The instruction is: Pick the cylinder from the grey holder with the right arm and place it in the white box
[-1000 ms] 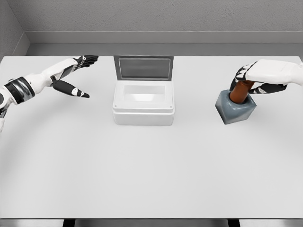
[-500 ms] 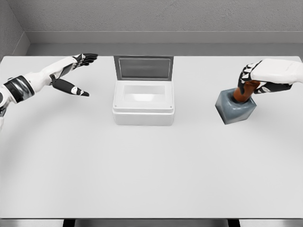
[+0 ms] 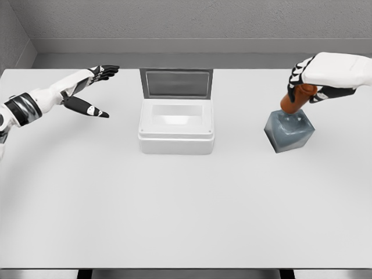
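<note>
The right hand (image 3: 307,83), fingers curled around the reddish-brown cylinder (image 3: 293,100), has it nearly clear of the grey faceted holder (image 3: 289,132); carrying it to the open white lidded box (image 3: 176,129) remains, left hand (image 3: 87,93) idle, fingers spread

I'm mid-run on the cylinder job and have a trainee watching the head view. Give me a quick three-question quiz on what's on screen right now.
1. True or false: the white box has its lid shut.
2. Which hand grips the brown cylinder? A) left hand B) right hand C) neither
3. Fill in: the grey holder stands to the ____ of the white box in the head view.

Key:
1. False. The lid stands open behind the box.
2. B. The right hand has its fingers curled round the cylinder's top, with the cylinder raised mostly out of the holder; the left hand is spread open over the table, holding nothing.
3. Right.
</note>
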